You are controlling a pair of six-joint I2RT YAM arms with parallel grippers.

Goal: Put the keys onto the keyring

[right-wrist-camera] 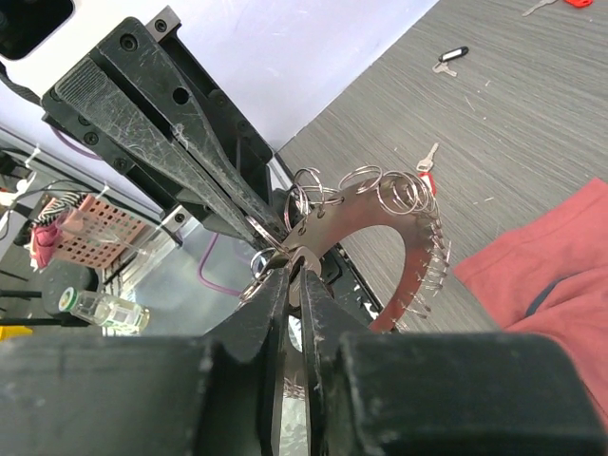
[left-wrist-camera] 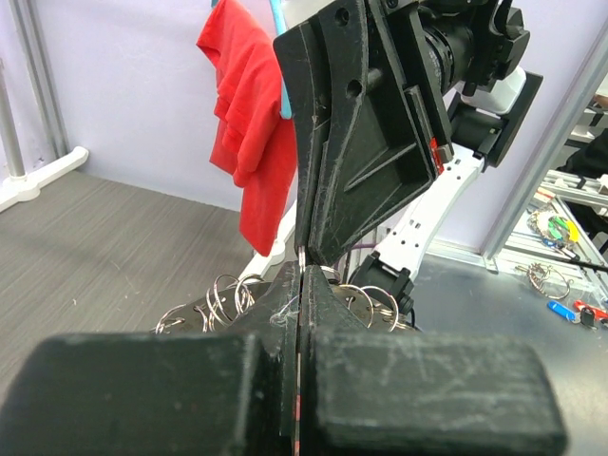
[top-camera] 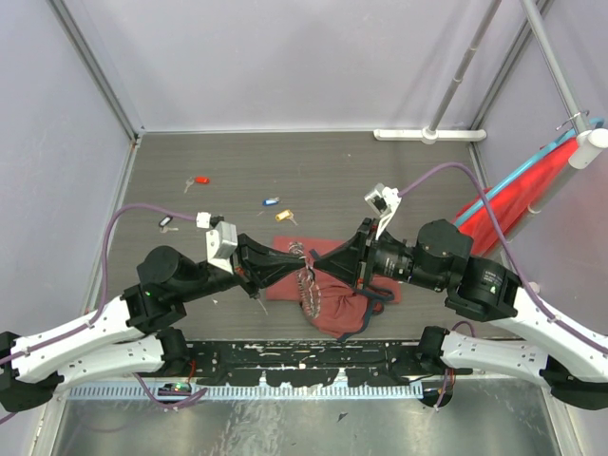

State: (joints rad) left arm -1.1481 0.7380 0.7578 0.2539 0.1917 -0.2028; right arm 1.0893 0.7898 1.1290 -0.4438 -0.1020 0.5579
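The keyring (right-wrist-camera: 353,211) is a flat metal ring fringed with small silvery rings, hanging over a dark-red cloth bag (top-camera: 337,306) between both grippers. My left gripper (left-wrist-camera: 301,285) is shut on the keyring's thin edge, with silvery rings (left-wrist-camera: 223,294) spread on either side. My right gripper (right-wrist-camera: 294,271) faces it tip to tip. Its fingers stand a narrow gap apart, pinching a small silvery oval piece at the keyring's rim. Loose keys lie on the table behind: red (top-camera: 199,180), blue (top-camera: 271,201), yellow (top-camera: 285,216) and black (top-camera: 167,223).
A red cloth (top-camera: 513,199) hangs at the right wall beside a blue bar. A white pole foot (top-camera: 423,134) stands at the back edge. A black perforated strip (top-camera: 304,356) runs along the near edge between the arm bases.
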